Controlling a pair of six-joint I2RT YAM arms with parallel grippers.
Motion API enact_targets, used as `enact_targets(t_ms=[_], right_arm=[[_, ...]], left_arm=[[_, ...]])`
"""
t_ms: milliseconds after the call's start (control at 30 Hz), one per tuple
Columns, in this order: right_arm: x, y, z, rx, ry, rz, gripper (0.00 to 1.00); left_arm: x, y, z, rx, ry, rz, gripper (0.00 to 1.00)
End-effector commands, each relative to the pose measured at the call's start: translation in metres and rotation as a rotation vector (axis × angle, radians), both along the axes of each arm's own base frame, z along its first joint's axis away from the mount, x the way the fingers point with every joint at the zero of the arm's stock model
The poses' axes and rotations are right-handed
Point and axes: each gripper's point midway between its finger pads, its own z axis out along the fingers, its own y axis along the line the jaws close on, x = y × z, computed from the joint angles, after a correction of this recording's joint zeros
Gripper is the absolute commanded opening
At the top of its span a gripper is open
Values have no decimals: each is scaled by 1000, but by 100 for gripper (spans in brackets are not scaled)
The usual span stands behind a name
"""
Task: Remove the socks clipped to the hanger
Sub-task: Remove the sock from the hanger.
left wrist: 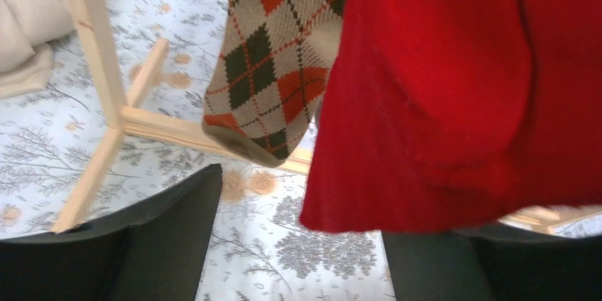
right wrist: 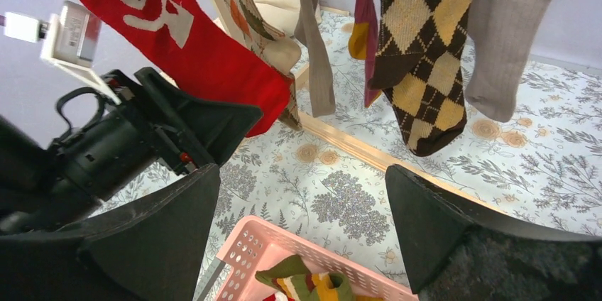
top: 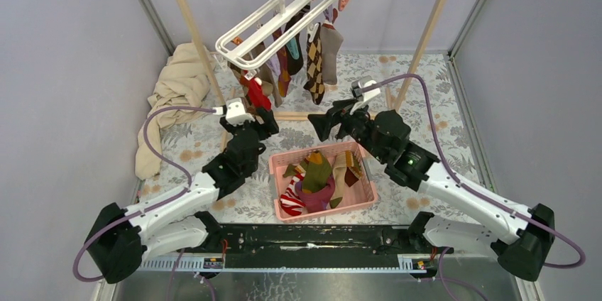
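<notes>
Floral tabletop [top: 213, 152] is lying below as we are holding our left gripper [left wrist: 305, 237] spread at the red sock [left wrist: 440, 88], right gripper [right wrist: 302, 180] spread too. Some socks [top: 316, 177] are lying in the basket [top: 323, 211]; many are hanging on the hanger [top: 284, 8].

A red sock [left wrist: 440, 95] hangs just above the wide-open tool [left wrist: 305, 209], an argyle sock [left wrist: 273, 59] beside it.
</notes>
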Motion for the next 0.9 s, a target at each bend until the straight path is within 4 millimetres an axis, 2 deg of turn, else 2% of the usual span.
enact_targets(t_ms=[0, 133, 200, 267, 533, 633, 700, 867], right_arm=[[-7, -15, 16, 17, -41, -25, 94], [-9, -24, 16, 2, -49, -44, 94], [-11, -23, 19, 0, -50, -31, 95], [-14, -18, 23, -2, -44, -4, 94], [-14, 4, 64, 26, 6, 61, 84], [-13, 7, 89, 68, -11, 66, 84], [-14, 10, 99, 64, -10, 77, 84], [-21, 33, 135, 71, -82, 182, 84]], left_arm=[[11, -11, 26, -101, -120, 13, 70], [14, -18, 31, -91, -111, -7, 36], [14, -21, 31, -68, -82, -10, 14], [13, -24, 30, -39, -54, -14, 0], [-24, -31, 33, 124, -33, 35, 0], [-38, -36, 32, 169, -35, 50, 0], [-44, -37, 31, 189, -35, 55, 0], [-58, -40, 26, 212, -33, 54, 0]])
